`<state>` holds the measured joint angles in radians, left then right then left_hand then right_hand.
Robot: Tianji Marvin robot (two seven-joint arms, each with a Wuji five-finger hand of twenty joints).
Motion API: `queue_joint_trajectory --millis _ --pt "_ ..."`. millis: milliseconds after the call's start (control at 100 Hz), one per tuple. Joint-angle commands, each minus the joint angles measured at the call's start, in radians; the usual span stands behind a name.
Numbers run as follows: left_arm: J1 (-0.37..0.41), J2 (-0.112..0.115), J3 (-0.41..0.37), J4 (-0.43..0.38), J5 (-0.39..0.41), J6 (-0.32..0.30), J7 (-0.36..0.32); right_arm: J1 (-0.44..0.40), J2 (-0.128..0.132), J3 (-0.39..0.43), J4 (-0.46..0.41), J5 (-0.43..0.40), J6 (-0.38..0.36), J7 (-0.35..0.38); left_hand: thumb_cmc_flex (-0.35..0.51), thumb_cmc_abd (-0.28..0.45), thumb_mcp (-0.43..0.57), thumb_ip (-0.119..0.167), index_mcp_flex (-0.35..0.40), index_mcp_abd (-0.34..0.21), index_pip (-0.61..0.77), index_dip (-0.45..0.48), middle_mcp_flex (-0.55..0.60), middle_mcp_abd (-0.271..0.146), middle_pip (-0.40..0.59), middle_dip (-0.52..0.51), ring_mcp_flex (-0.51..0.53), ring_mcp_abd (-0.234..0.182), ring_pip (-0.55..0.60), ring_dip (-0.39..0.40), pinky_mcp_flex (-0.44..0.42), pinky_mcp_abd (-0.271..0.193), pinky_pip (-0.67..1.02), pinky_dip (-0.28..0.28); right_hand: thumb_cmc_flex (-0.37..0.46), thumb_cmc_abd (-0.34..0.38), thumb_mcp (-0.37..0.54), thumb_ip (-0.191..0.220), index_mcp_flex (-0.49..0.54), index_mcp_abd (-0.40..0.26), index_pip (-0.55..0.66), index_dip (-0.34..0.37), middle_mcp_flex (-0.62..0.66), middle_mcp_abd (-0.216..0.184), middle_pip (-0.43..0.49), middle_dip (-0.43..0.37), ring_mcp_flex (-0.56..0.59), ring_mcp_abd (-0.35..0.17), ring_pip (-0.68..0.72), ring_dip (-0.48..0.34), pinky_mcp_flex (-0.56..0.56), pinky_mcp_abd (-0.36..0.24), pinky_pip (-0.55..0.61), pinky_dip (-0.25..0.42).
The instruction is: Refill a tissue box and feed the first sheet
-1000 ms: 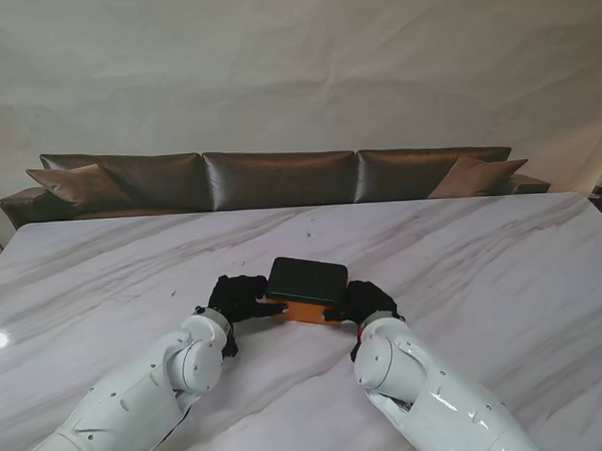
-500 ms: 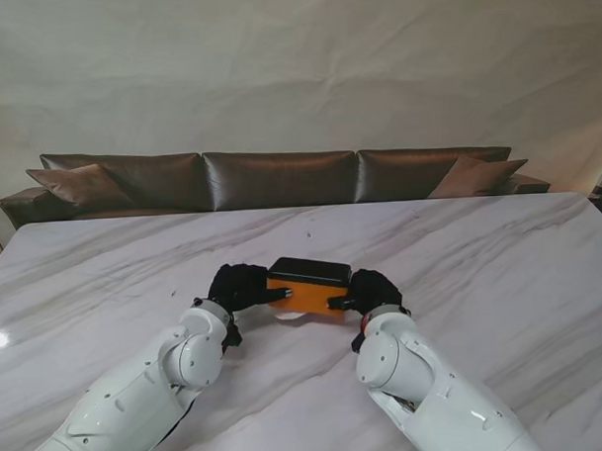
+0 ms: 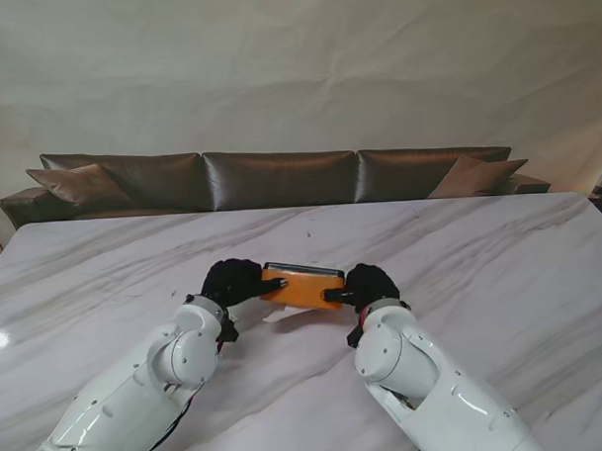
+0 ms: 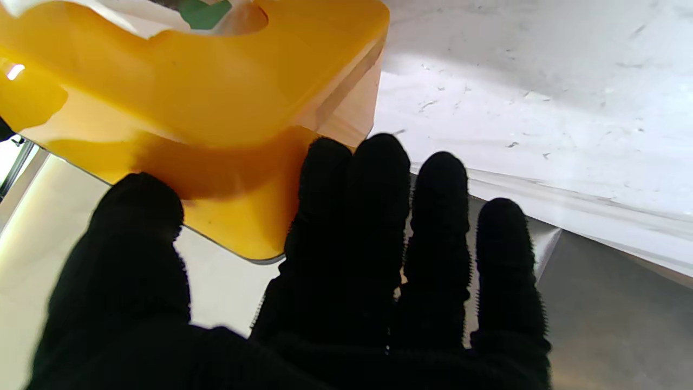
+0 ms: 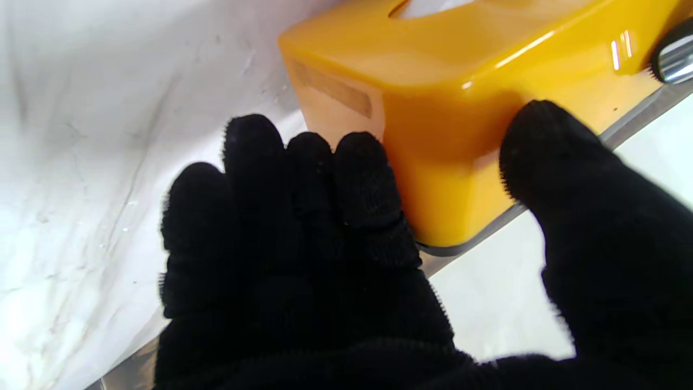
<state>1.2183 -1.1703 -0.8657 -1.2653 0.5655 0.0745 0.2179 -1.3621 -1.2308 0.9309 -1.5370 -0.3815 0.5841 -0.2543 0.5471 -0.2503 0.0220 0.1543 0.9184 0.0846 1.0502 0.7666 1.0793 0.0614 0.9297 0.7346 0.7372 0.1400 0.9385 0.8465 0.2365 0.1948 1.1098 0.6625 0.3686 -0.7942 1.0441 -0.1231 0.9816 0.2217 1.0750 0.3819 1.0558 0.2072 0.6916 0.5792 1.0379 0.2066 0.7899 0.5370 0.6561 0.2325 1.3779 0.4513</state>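
Behind the white marble counter point(image 3: 500, 248) runs a long brown sofa point(image 3: 280, 177) against a pale wall, and we take the orange tissue box point(image 3: 303, 287) as our landmark: it sits near the middle of the counter, just in front of our arms, tipped so that its broad orange face turns toward us and its dark edge lies on the far side. We hold it between our two hands. Our left hand point(image 3: 234, 283) closes on the box's left end; the left wrist view shows the black-gloved fingers point(image 4: 373, 179) pressed against the orange wall point(image 4: 178, 108) and the thumb point(image 4: 141, 211) set on the broad face near its edge. Our right hand point(image 3: 367, 286) closes on the box's right end; in the right wrist view the fingers point(image 5: 357, 162) lie against one side of the box's corner point(image 5: 433, 124) and the thumb point(image 5: 547, 146) against the adjoining side. An oval opening shows in the box in both wrist views, with white tissue in it. Beneath the box we see a white tissue sheet hanging out of its opening.
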Motion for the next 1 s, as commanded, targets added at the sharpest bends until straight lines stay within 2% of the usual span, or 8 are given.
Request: queue_joint_trajectory --millis 0,180,320,460,550,600,750,990 --pt "0.004 -0.019 0.007 -0.011 -0.016 -0.004 -0.02 0.007 -0.019 -0.009 -0.012 0.007 0.002 0.028 0.079 0.055 0.055 0.071 0.038 -0.265 0.078 0.066 0.054 -0.113 0.015 0.014 0.024 0.005 0.028 0.024 0.009 0.019 0.211 0.018 0.023 0.018 0.026 0.027 0.027 -0.438 0.048 0.02 0.081 -0.164 0.039 0.028 0.021 -0.029 0.029 0.011 0.005 -0.048 0.035 -0.004" --pt "0.003 -0.032 -0.004 0.031 -0.065 0.014 -0.007 0.017 -0.025 -0.002 0.018 0.045 0.016 0.037 0.075 0.06 0.056 0.074 0.046 -0.256 0.08 0.075 0.059 -0.101 0.018 0.017 0.023 0.018 0.035 0.028 0.01 0.026 0.212 0.019 0.038 0.03 0.051 0.028 0.027 -0.441 0.056 0.021 0.084 -0.161 0.04 0.033 0.023 -0.026 0.032 0.011 0.008 -0.045 0.041 -0.006" --pt "0.022 -0.042 -0.031 0.029 -0.128 0.031 -0.005 0.03 -0.031 0.0 0.051 0.065 0.028 0.036 -0.017 0.132 0.016 0.003 0.007 -0.213 -0.054 0.003 -0.021 -0.053 -0.087 -0.029 -0.058 0.056 -0.043 -0.002 -0.035 0.026 0.182 0.011 0.034 0.048 0.057 0.018 0.023 -0.442 0.057 0.02 0.079 -0.16 0.037 0.036 0.02 -0.025 0.03 0.01 0.005 -0.045 0.042 -0.009" --pt "0.042 -0.043 -0.064 0.019 -0.19 0.019 -0.032 0.032 -0.035 0.009 0.066 0.082 0.03 0.032 -0.165 0.165 -0.001 -0.024 -0.067 -0.159 -0.2 -0.093 -0.131 -0.015 -0.184 -0.081 -0.152 0.084 -0.128 -0.039 -0.064 0.025 0.164 0.005 -0.037 0.096 -0.01 0.016 0.014 -0.39 -0.02 0.008 0.057 -0.143 0.015 0.035 0.003 -0.019 0.021 0.004 -0.005 -0.043 0.042 -0.022" --pt "0.055 -0.037 -0.082 0.01 -0.191 0.014 -0.042 0.029 -0.033 0.019 0.065 0.094 0.032 0.038 -0.243 0.175 0.003 -0.027 -0.102 -0.147 -0.263 -0.134 -0.178 -0.009 -0.214 -0.1 -0.187 0.087 -0.162 -0.053 -0.069 0.024 0.162 0.004 -0.097 0.189 -0.101 0.081 -0.007 -0.311 -0.18 0.061 0.004 -0.12 -0.002 0.031 -0.038 -0.007 0.015 0.007 -0.032 -0.038 0.03 -0.028" --pt "0.064 -0.033 -0.092 0.0 -0.185 0.018 -0.05 0.026 -0.032 0.024 0.063 0.095 0.035 0.041 -0.279 0.181 0.012 -0.031 -0.145 -0.15 -0.33 -0.173 -0.218 -0.015 -0.234 -0.108 -0.209 0.086 -0.191 -0.065 -0.071 0.019 0.155 0.002 -0.131 0.242 -0.153 0.12 -0.038 -0.281 -0.279 0.167 -0.029 -0.112 -0.008 0.025 -0.058 -0.004 0.011 0.009 -0.043 -0.039 0.022 -0.027" --pt "0.091 -0.024 -0.126 -0.02 -0.176 0.027 -0.06 0.004 -0.025 0.048 0.043 0.095 0.031 0.047 -0.327 0.18 0.014 -0.036 -0.286 -0.154 -0.452 -0.231 -0.305 -0.025 -0.258 -0.109 -0.249 0.087 -0.234 -0.083 -0.078 0.014 0.144 -0.002 -0.226 0.278 -0.242 0.17 -0.186 -0.23 -0.382 0.151 -0.119 -0.093 -0.016 0.018 -0.115 0.007 0.007 0.013 -0.073 -0.041 0.004 -0.028" --pt "0.14 0.001 -0.176 -0.054 -0.118 0.041 -0.091 -0.043 -0.001 0.079 -0.009 0.037 0.032 0.071 -0.297 0.122 0.038 -0.031 -0.454 -0.151 -0.555 -0.271 -0.451 -0.071 -0.304 -0.116 -0.304 0.059 -0.281 -0.098 -0.104 0.002 0.115 -0.008 -0.277 0.226 -0.211 0.213 -0.407 -0.195 -0.427 0.131 -0.293 -0.093 0.014 0.023 -0.197 0.009 0.0 0.021 -0.117 -0.054 -0.024 -0.027"
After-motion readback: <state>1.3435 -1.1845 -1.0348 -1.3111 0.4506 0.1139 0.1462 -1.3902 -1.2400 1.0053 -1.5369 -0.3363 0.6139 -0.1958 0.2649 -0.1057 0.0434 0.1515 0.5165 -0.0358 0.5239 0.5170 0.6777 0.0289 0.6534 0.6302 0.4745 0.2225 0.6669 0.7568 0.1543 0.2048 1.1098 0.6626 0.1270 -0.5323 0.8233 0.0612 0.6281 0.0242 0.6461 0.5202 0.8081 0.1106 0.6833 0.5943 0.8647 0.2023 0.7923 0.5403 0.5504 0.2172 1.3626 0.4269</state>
